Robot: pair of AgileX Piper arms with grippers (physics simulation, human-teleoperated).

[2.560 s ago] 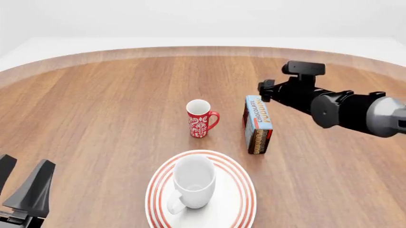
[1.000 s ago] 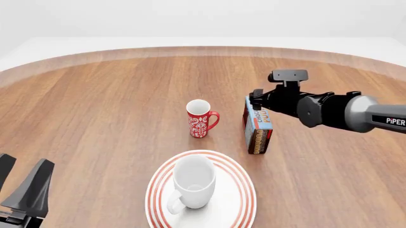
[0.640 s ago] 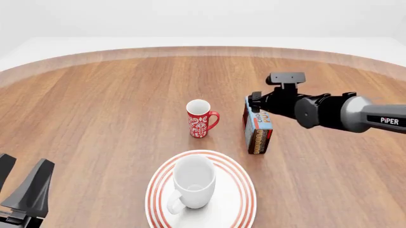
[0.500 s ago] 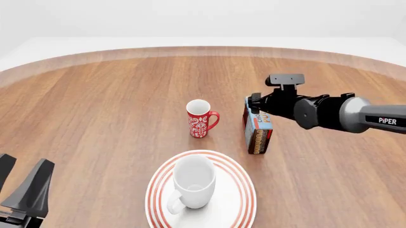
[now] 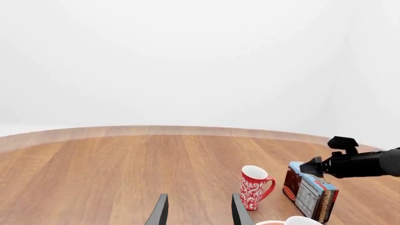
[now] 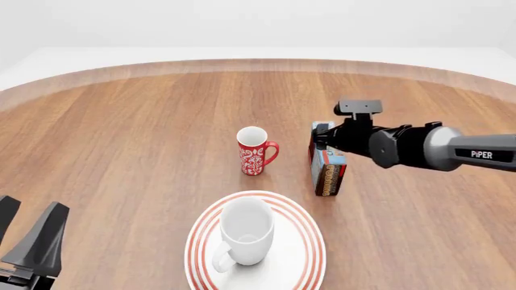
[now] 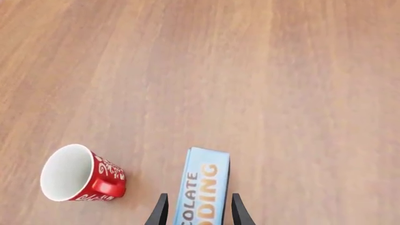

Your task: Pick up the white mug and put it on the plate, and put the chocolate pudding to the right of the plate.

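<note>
While the chocolate pudding (image 6: 327, 163) is standing on its long narrow edge on the surface (image 6: 129, 139), just beyond and to the right of the plate (image 6: 305, 254), it is being straddled by the right end effector (image 7: 194, 211). In the right wrist view, one finger is being shown on each side of the lettered blue face, spread apart and not yet pressed against the box. The grasp is judged to be the step in hand. Closure is best delayed until the fingers are lowered further along the broad sides, so that the box is being held near its middle rather than by its top edge. Because the box is tall and thin, uneven contact is likely to tip it toward the red mug (image 6: 255, 151), which is standing near on the left. The white mug (image 6: 243, 232) is already sitting upright on the plate. The left end effector (image 6: 26, 235) is being held spread and idle at the near left corner, well apart from everything.
</note>
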